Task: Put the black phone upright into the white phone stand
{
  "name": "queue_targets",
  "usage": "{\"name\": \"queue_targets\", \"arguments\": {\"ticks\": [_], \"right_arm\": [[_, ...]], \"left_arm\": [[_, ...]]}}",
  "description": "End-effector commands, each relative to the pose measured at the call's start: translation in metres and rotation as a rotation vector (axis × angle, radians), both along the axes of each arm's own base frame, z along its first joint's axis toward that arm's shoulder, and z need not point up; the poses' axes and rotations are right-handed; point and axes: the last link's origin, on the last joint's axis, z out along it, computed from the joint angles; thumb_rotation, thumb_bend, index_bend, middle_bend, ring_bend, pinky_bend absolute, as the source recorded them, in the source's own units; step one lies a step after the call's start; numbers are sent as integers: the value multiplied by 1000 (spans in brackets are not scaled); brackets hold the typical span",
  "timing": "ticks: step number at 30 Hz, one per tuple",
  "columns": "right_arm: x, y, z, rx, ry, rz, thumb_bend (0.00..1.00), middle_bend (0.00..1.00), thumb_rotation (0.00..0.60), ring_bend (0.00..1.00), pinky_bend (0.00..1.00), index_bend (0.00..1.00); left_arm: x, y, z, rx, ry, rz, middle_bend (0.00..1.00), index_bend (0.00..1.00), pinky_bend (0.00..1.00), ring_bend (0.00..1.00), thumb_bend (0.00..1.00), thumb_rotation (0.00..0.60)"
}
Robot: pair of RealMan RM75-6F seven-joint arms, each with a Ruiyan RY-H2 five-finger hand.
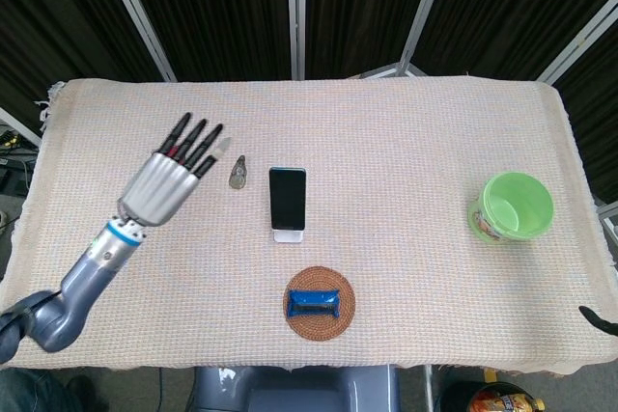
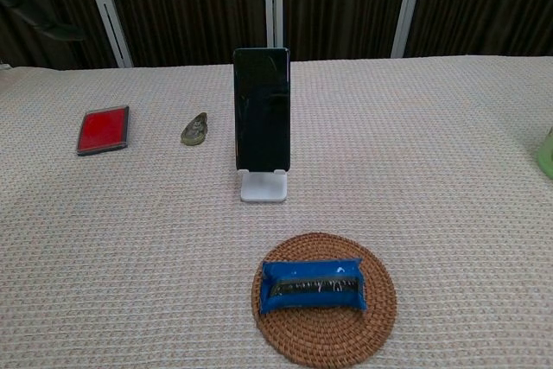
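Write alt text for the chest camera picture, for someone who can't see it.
A black phone stands upright in a white phone stand on a beige woven cloth. Nearer the camera, a blue packet lies on a round wicker coaster; a red card lies left.
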Motion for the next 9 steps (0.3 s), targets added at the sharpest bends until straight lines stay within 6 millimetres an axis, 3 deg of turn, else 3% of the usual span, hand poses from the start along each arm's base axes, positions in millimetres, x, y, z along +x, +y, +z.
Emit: {"name": "queue_targets", "arguments": {"ticks": [1, 9], "right_arm": [[0, -1, -2, 9, 2, 4, 0, 0, 600, 0, 0, 0], [6, 3, -4, 11, 14, 18, 0, 0, 600, 0, 0, 0]], "left_arm": [[-58, -51, 33, -9, -205, 273, 0, 0, 0, 0, 0, 600], [-98, -128, 46, -55, -297, 463, 0, 0, 0, 0, 0, 600]]}}
